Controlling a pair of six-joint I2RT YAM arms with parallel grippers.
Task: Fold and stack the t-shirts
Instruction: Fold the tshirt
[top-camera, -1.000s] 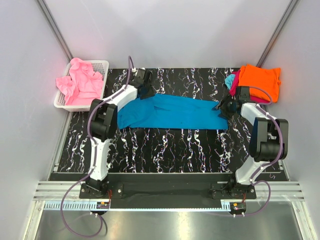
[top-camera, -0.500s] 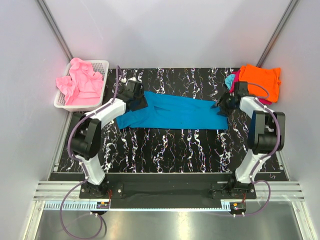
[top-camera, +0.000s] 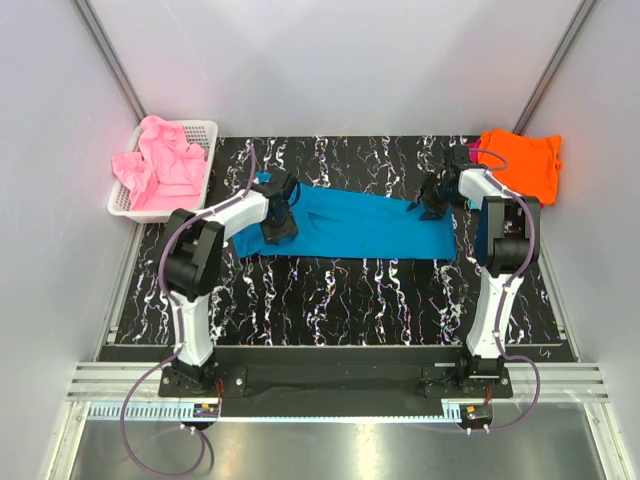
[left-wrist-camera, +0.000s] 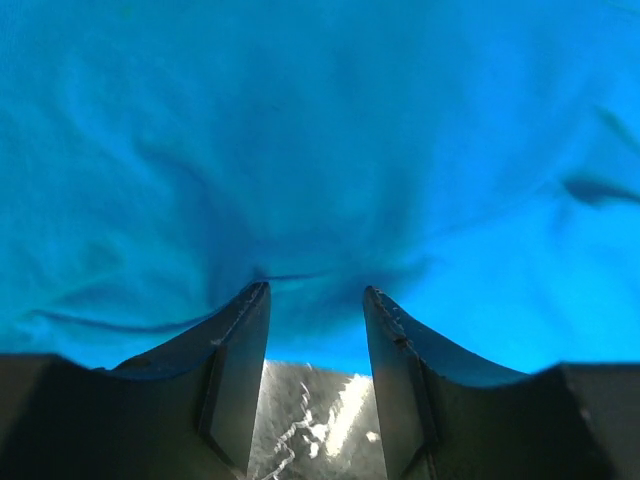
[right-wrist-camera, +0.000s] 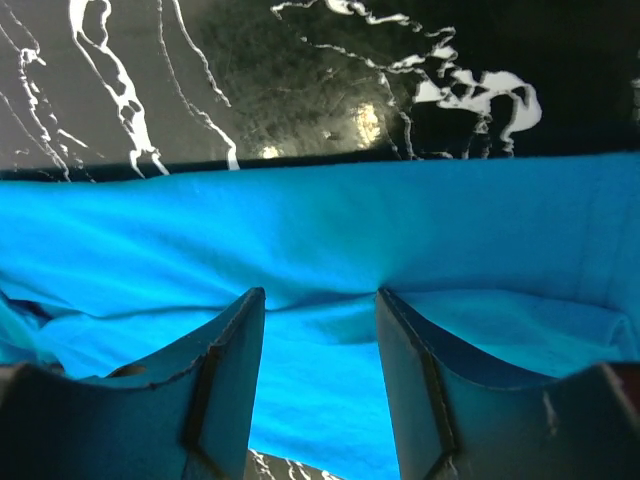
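Landmark: the white basket (top-camera: 206, 130), at the far left corner of your surface (top-camera: 330, 290).
Teal shirt (top-camera: 360, 225): lies flat on the surface to the right of the basket and a little nearer the arm bases. It makes one long band running away from the basket.
Teal shirt, end near the basket: bunched and uneven under your left arm.
Teal shirt, end far from the basket: a straighter edge.
Left tool (top-camera: 280, 222): on the shirt's end near the basket, well apart from the basket itself.
Left tool, state: in the wrist view (left-wrist-camera: 315, 290) you see the fingers (left-wrist-camera: 240, 340) parted. The tips are at the cloth (left-wrist-camera: 320, 150), which puckers between them. A strip of surface shows in the gap.
Right tool (top-camera: 432, 205): at the far corner of the shirt's end away from the basket.
Right tool, state: in the wrist view (right-wrist-camera: 320, 293) the fingers (right-wrist-camera: 225, 350) are parted. The tips sit on the shirt (right-wrist-camera: 320, 230), just short of its edge. Creases run in toward them.
Grip: with both tools spread, you cannot confirm either one pinches cloth.
Pink cloth (top-camera: 160, 165): crumpled inside the basket and spilling over its left rim.
Orange shirt (top-camera: 520, 160): folded flat at the corner across the surface from the basket, just beyond your right tool.
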